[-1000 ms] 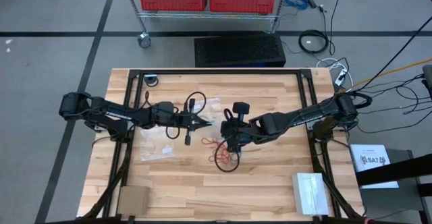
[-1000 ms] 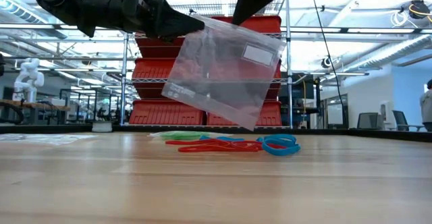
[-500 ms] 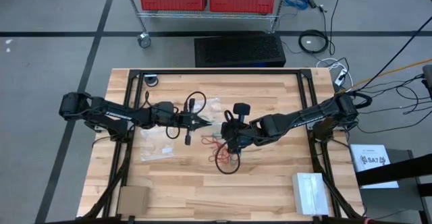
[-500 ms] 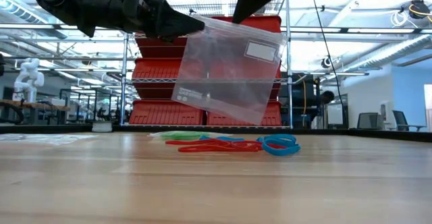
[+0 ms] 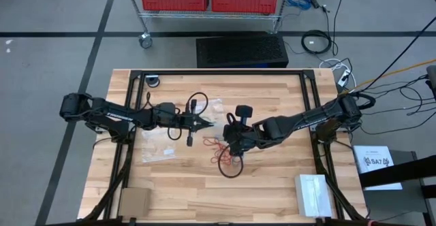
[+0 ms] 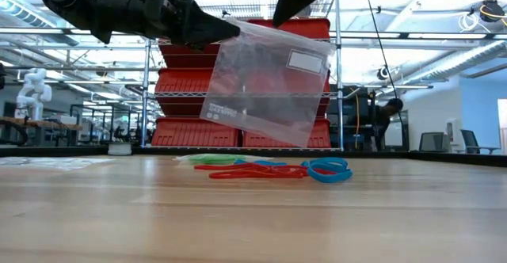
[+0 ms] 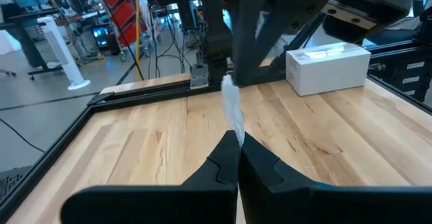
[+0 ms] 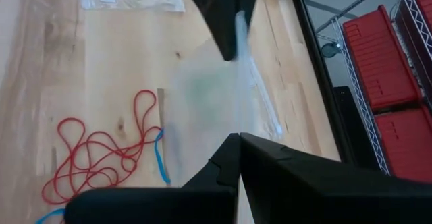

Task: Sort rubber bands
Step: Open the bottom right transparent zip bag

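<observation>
A clear zip bag (image 6: 265,81) hangs in the air between the two grippers, with nothing visible inside it. The left gripper (image 5: 208,122) is clamped on one top corner and the right gripper (image 5: 230,132) is pinched on the other. Directly below the grippers, the rubber bands (image 6: 269,168) lie in a loose red and blue tangle on the table (image 5: 272,185). Another flat clear bag (image 5: 158,151) lies beside the left arm, and a white box (image 5: 312,193) sits to the front right of the right gripper.
</observation>
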